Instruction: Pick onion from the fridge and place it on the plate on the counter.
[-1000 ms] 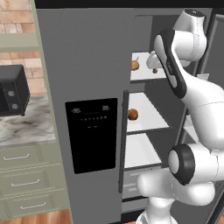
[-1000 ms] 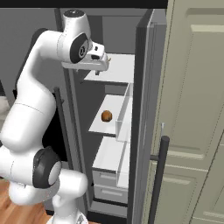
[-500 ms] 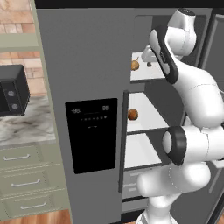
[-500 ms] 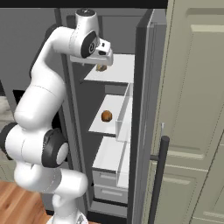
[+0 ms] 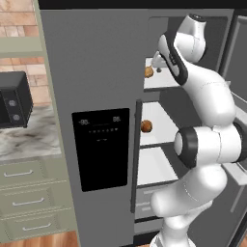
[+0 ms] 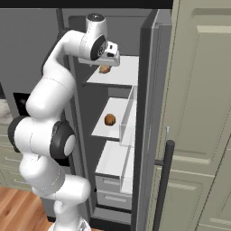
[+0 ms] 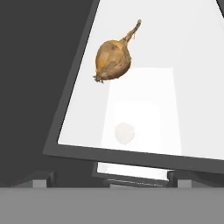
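Note:
The onion, a tan-brown bulb with a thin stem, lies on the top white shelf of the open fridge; the same onion sits near that shelf's left edge. My gripper is open and empty, its fingertips spread wide, just short of the shelf edge with the onion ahead and slightly left. In the base views the gripper hovers right by the onion, apart from it. The counter lies left of the fridge. The plate is out of view.
A smoother orange-brown ball rests on the middle shelf. A black microwave stands on the counter over sage-green drawers. The open fridge door with its long handle stands to the right, beside a tall cream cabinet.
The hand has swung in toward the top shelf and now sits close to the onion. Onion, ball and base have stayed put.

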You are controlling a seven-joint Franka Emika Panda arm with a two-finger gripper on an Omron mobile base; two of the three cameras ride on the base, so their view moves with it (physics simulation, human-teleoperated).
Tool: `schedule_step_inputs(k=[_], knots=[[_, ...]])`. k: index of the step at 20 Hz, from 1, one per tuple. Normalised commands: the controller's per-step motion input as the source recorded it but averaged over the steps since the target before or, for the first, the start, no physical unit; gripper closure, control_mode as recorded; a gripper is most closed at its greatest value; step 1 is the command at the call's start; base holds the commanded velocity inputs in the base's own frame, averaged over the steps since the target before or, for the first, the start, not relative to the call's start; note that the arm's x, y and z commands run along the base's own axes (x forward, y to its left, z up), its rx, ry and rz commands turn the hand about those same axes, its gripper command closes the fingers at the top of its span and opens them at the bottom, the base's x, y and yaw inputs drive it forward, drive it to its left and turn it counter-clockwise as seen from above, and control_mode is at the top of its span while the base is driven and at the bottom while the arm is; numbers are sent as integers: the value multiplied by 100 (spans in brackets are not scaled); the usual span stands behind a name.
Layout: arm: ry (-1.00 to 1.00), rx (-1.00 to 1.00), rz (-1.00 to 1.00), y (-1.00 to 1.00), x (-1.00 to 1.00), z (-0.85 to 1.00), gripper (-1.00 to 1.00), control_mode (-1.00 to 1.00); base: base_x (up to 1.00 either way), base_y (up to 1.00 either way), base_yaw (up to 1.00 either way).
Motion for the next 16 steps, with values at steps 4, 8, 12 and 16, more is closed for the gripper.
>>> schedule_step_inputs(k=[4,8,12,16], knots=[[-4,0,5,0,43,-32,-100,-100,0,0,0],[-5,0,6,0,44,-26,-100,-100,0,0,0],[-8,0,6,0,48,-11,-100,-100,0,0,0],[-10,0,8,0,47,0,-100,-100,0,0,0]])
